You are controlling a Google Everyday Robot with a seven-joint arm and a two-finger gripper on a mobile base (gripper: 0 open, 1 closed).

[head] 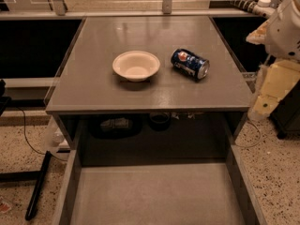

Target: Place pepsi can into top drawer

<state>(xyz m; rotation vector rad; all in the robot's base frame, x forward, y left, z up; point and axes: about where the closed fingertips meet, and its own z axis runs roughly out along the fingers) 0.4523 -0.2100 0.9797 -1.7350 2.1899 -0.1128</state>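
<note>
The pepsi can [190,64] lies on its side on the flat grey cabinet top [93,88], right of centre, with its silver end facing the front right. The top drawer [154,196] is pulled out below the cabinet's front edge, and its flat grey bottom is bare. My gripper [273,89] hangs at the right edge of the view, beside the cabinet's right front corner. It is to the right of the can, apart from it, and holds nothing that I can see.
A white bowl [136,65] stands upright on the cabinet top, left of the can. Dark objects [115,124] sit in the shadowed space behind the open drawer. A dark stand leg and cable [37,186] lie on the speckled floor at the left.
</note>
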